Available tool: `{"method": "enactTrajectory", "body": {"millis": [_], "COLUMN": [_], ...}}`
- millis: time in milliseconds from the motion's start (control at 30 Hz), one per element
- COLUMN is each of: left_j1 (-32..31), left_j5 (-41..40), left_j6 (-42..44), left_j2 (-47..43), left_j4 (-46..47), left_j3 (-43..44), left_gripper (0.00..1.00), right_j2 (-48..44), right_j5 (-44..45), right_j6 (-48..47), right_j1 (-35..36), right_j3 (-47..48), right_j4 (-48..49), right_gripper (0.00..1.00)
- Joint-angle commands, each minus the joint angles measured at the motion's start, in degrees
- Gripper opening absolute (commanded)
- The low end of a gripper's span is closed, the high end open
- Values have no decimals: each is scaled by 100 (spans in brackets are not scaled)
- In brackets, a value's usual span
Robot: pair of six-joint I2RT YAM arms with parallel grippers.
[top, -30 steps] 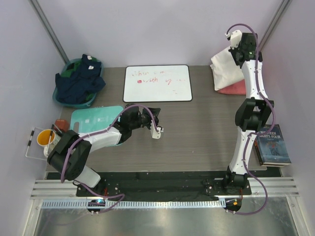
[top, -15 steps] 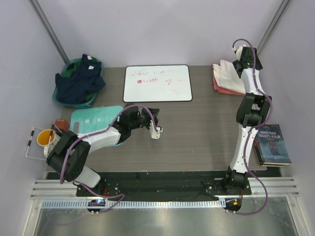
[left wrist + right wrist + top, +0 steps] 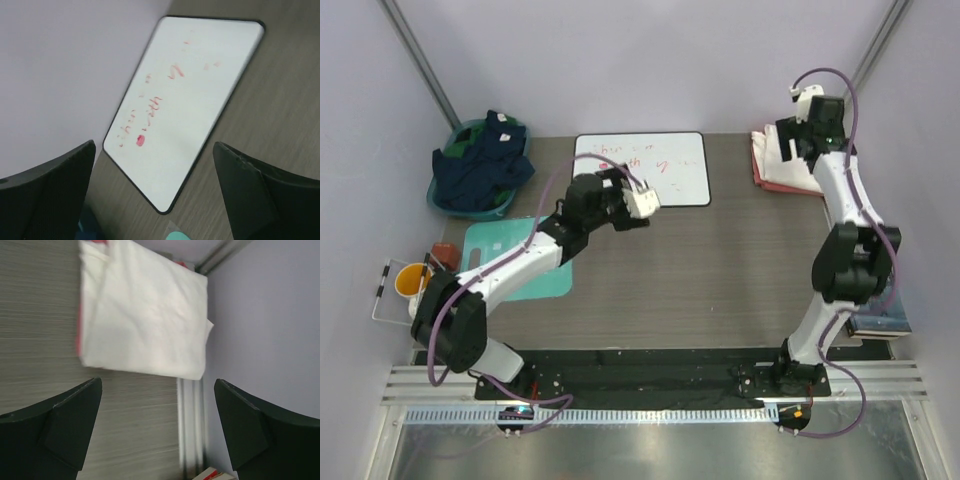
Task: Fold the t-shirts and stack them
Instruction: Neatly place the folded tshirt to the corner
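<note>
The t-shirts lie stacked in the table's far right corner. The folded cream-white shirt (image 3: 767,150) (image 3: 145,310) rests on top of the salmon-red shirt (image 3: 788,185), which shows only as a thin edge (image 3: 78,342) in the right wrist view. My right gripper (image 3: 788,138) (image 3: 157,385) hovers above the stack's near edge, open and holding nothing. My left gripper (image 3: 643,200) (image 3: 154,146) is raised over the near left part of the whiteboard (image 3: 640,168) (image 3: 190,100), open and empty.
A teal basket of dark clothes (image 3: 480,170) stands at the back left. A teal board (image 3: 515,255) (image 3: 175,236) lies at the left, with an orange cup (image 3: 412,280) beside it. A book (image 3: 880,322) lies at the right edge.
My right gripper opened and let go of the cream shirt, which now lies flat on the red one. My left arm rose and swung back over the whiteboard, and its gripper opened.
</note>
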Motion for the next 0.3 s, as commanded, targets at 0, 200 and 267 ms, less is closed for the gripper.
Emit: {"method": "enactTrajectory", "body": {"millis": [0,200,267], "left_j1": [189,480,488], "left_j5": [-2401,-3246,-3587], "left_j6": [-3543,-4837,-4881], "left_j2": [-206,-953,-1041], "left_j4": [-1429,-1704,-1572], "left_j3": [1280,1062,913], "left_gripper": [100,100,100], "right_j2": [-1896,-3103,-3138], "right_j5": [72,-96,1], "right_j6": [1226,1492,1474], "right_j1": [906,1363,1399], "right_j3": [-1249,-2298,-2325], "right_j4": [359,314,270], "right_gripper": [100,100,100]}}
